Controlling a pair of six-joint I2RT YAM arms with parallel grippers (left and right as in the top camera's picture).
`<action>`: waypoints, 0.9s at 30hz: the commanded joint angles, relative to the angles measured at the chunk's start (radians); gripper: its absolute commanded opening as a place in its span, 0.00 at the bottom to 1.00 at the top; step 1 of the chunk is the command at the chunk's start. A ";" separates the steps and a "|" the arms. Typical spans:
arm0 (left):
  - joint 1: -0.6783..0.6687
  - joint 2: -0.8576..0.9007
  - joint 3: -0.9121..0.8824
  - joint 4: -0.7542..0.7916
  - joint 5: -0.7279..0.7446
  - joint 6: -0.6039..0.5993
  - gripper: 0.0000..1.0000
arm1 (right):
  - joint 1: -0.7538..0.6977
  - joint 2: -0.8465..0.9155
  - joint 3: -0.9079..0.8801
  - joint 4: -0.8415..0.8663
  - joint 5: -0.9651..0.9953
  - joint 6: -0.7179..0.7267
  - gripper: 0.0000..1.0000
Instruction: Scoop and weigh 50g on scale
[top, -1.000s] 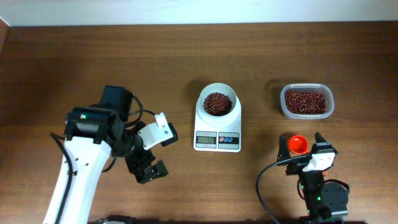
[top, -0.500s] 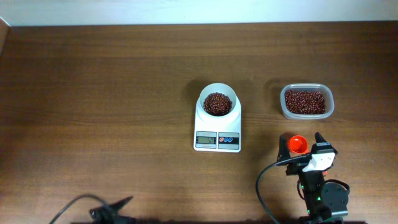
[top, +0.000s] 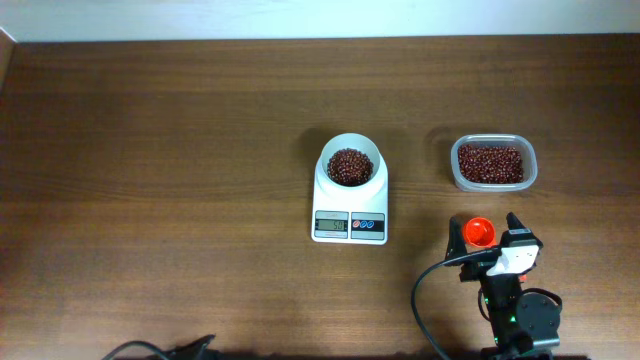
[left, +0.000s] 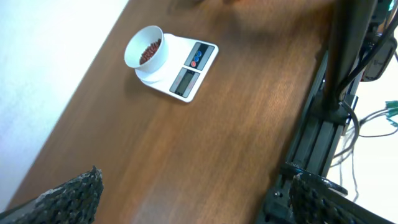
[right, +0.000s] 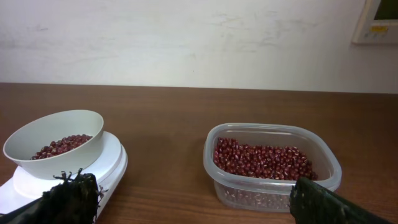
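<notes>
The white scale (top: 350, 205) stands mid-table, and its round bowl (top: 350, 165) holds a small heap of dark red-brown beans (top: 349, 166). In the left wrist view the scale (left: 183, 71) lies far off at the upper left. My left gripper (left: 199, 208) is open over bare wood with nothing between its fingers, and the overhead view barely shows it. My right gripper (right: 202, 208) is open near the front edge, facing the scale's bowl (right: 56, 140) and a tub of beans (right: 264, 158). Seen from overhead, an orange-red scoop (top: 478, 231) lies between the right fingertips (top: 513, 222).
A clear plastic tub (top: 493, 163) full of beans sits to the right of the scale. The right arm's gripper and cable (top: 505, 300) occupy the front right. Dark frame rails and cables (left: 317, 124) run along the table edge in the left wrist view.
The left arm, which stood over the table's left side a second ago, has pulled back past the front edge and nearly out of the overhead view. The right arm has not moved.
</notes>
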 joint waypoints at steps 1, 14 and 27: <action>0.004 -0.082 -0.005 -0.003 0.022 0.026 0.99 | -0.005 -0.008 -0.005 -0.008 0.016 0.003 0.99; 0.004 -0.231 0.002 -0.009 0.029 0.026 0.99 | -0.005 -0.008 -0.005 -0.008 0.016 0.003 0.99; 0.004 -0.230 -0.590 0.893 -0.056 -0.423 0.99 | -0.005 -0.008 -0.005 -0.008 0.016 0.003 0.99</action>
